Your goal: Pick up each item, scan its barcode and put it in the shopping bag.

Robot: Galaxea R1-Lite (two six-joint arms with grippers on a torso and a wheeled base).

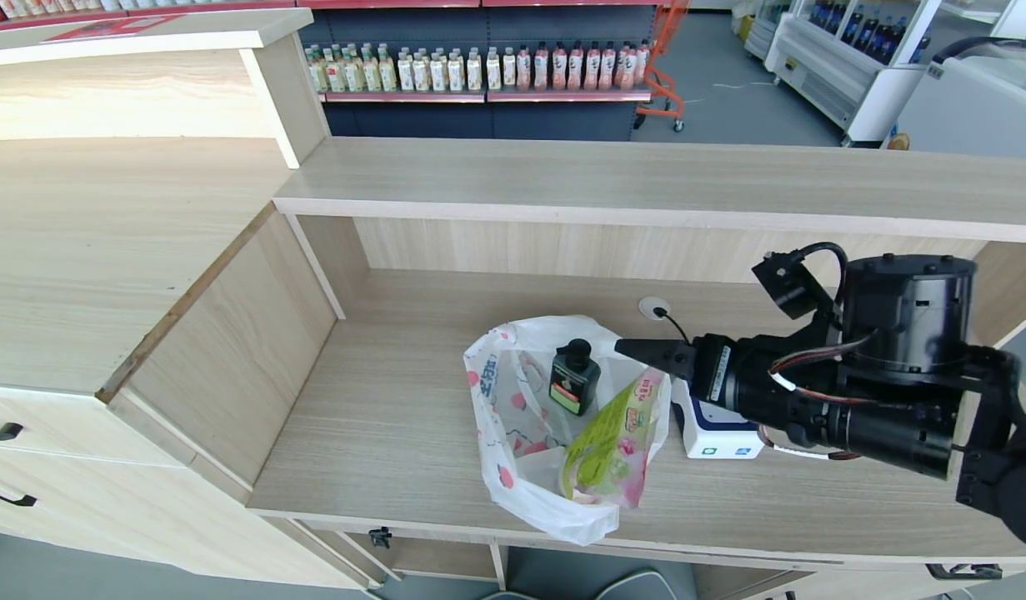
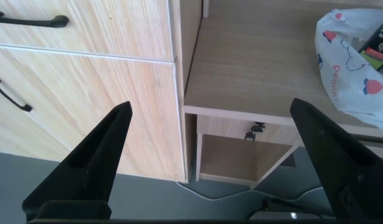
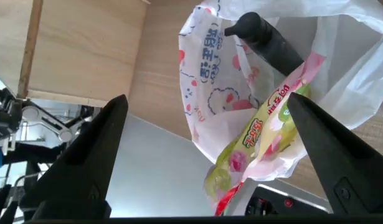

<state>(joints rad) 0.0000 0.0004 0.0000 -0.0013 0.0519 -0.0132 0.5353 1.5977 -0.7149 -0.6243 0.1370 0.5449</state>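
Observation:
A white shopping bag (image 1: 502,417) with pink prints lies open on the wooden counter (image 1: 379,433). Inside it stand a black pump bottle (image 1: 574,377) and a green and pink snack packet (image 1: 614,433). My right gripper (image 1: 639,349) hovers just above the bag's right side, next to the bottle; it is open with nothing between its fingers. From the right wrist, the gripper (image 3: 207,102) frames the bag (image 3: 200,68), the bottle (image 3: 269,43) and the packet (image 3: 266,130). My left gripper (image 2: 211,106) is open and empty, raised in front of the counter's left end, with the bag (image 2: 344,68) far off.
A white and blue scanner box (image 1: 717,432) sits right of the bag, under my right arm. A cable port (image 1: 653,307) lies behind the bag. A raised ledge (image 1: 646,179) spans the back. Drawers with black handles (image 2: 29,22) stand to the left.

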